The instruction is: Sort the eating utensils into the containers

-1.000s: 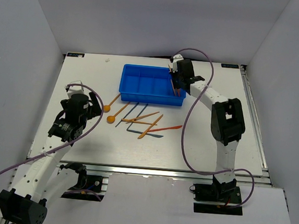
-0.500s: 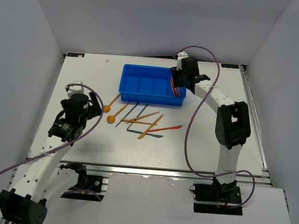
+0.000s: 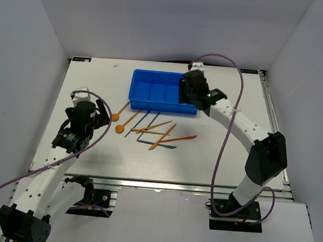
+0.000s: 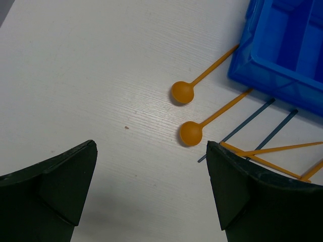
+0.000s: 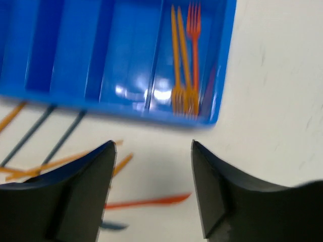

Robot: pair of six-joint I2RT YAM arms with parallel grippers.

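Observation:
The bright blue tray [image 3: 144, 89] lies at the table's back centre. Its rightmost compartment holds two orange forks [image 5: 176, 60] and a red fork [image 5: 193, 50]. My right gripper [image 3: 188, 90] hovers over the tray's right end, open and empty [image 5: 154, 146]. In front of the tray lie two orange spoons [image 4: 182, 92] [image 4: 191, 132], two dark blue sticks [image 4: 242, 128], crossed orange utensils [image 3: 156, 127], a red knife [image 3: 180, 139] and a dark blue knife [image 3: 165, 147]. To the left of the spoons, my left gripper [image 3: 101, 115] is wide open and empty [image 4: 151, 146].
The right arm's purple cable [image 3: 225, 132] loops over the table's right half. White walls close in the table on three sides. The tray's other compartments [image 5: 75, 50] show nothing inside in the right wrist view.
My right gripper opened and let go of an orange utensil over the tray's rightmost compartment, then rose. Its elbow swung right. The left arm stayed still.

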